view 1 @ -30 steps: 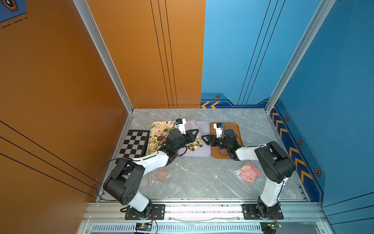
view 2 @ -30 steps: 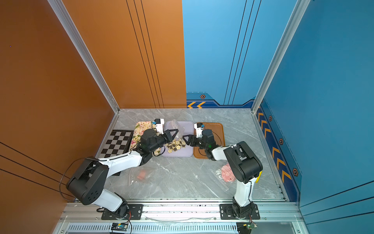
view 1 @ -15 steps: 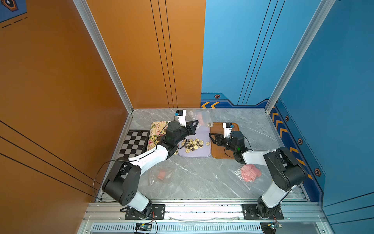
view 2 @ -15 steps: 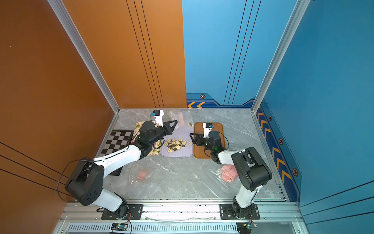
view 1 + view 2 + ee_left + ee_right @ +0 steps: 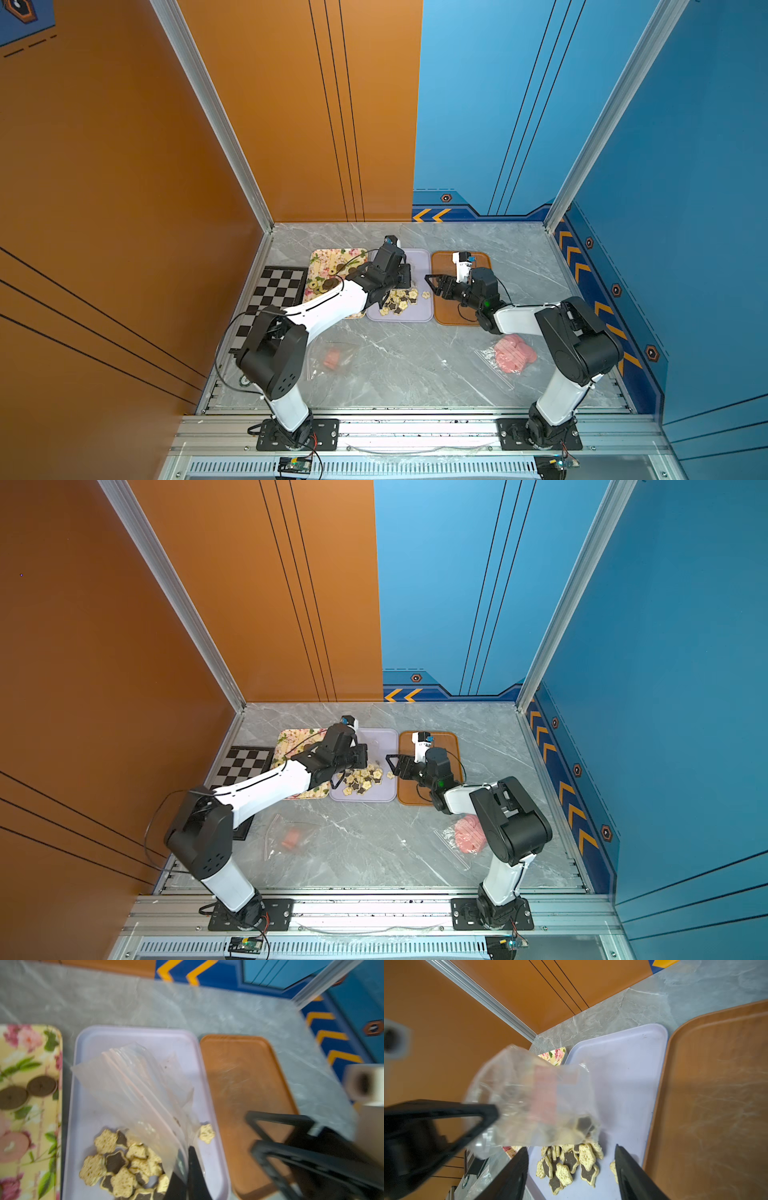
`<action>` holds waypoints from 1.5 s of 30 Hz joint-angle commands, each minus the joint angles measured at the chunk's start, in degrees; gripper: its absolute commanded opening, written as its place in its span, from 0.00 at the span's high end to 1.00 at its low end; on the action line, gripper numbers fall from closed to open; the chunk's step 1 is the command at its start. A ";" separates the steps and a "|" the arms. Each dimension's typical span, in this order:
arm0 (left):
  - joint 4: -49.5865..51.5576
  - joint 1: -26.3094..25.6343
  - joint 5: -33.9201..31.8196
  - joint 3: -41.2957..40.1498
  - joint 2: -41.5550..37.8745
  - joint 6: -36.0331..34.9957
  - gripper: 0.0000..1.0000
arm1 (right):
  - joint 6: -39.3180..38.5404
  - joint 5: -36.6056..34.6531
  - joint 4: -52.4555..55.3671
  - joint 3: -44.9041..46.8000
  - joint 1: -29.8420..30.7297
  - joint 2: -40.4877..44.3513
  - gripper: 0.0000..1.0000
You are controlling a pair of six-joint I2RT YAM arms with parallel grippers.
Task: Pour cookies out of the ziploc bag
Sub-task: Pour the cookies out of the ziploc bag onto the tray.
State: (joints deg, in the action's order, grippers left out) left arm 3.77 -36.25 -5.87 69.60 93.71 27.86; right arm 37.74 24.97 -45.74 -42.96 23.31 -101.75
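Note:
My left gripper [image 5: 188, 1154] is shut on an edge of the clear ziploc bag [image 5: 141, 1084], which hangs crumpled over the lavender tray [image 5: 415, 259]. In both top views the left gripper [image 5: 404, 275] sits above the tray's back half. Cream and dark star-shaped cookies [image 5: 399, 301] lie heaped on the tray, also seen in the wrist views [image 5: 120, 1165] [image 5: 571, 1163]. One dark cookie [image 5: 583, 1124] shows through the bag's [image 5: 533, 1101] lower corner. My right gripper [image 5: 570, 1148] is open and empty, just right of the pile [image 5: 432, 284].
A brown tray [image 5: 446, 311] lies right of the lavender one, and a floral tray [image 5: 328, 257] with round cookies lies left. A checkerboard [image 5: 278, 286] is at far left. A clear bag [image 5: 334, 357] and a bag of pink discs [image 5: 513, 353] lie nearer the front.
The left gripper lifted the bag up and back, then came down again over the tray. The cookie pile now lies uncovered. The right arm drew back, then returned toward the pile.

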 commanded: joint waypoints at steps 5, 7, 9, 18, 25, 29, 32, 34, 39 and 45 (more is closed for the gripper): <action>-6.07 -0.74 1.74 -4.91 -7.55 -0.35 1.00 | 3.11 7.34 -0.95 -3.99 0.93 -4.38 0.33; -6.49 -0.92 2.24 -5.91 -9.22 0.39 1.00 | 4.86 8.91 -4.32 -3.78 0.95 -5.20 0.33; -6.49 -1.02 2.48 -6.55 -10.73 0.74 1.00 | 7.53 10.52 -8.93 -3.30 0.78 -6.30 0.33; -6.23 -0.66 2.70 -9.38 -14.11 1.76 1.00 | 13.55 12.94 -17.98 -2.87 -0.57 -9.38 0.43; -6.23 -0.59 2.79 -10.19 -14.87 2.02 1.00 | 18.52 16.49 -24.78 -4.13 -0.55 -12.09 0.41; -6.56 -0.75 2.64 -10.19 -14.61 2.20 1.00 | 27.56 19.20 -35.46 -5.90 -0.62 -16.59 0.42; -6.85 -0.81 2.44 -10.19 -14.61 2.15 1.00 | 27.95 19.72 -35.55 -6.45 -0.46 -16.71 0.49; -6.93 -0.81 2.27 -10.19 -14.44 2.17 1.00 | 27.89 19.85 -35.56 -6.42 -0.46 -16.64 0.50; -7.82 -0.84 2.35 -10.19 -13.94 2.33 1.00 | 28.27 20.94 -35.50 -7.07 0.14 -16.67 0.50; -8.86 -0.75 2.07 -10.19 -13.85 2.29 1.00 | 28.97 21.75 -35.56 -7.93 0.84 -16.71 0.51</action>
State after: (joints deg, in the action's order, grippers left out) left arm -3.51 -37.10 -4.03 60.01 80.25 29.85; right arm 65.82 45.04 -79.02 -49.74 23.70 -118.37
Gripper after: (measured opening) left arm 0.044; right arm 0.495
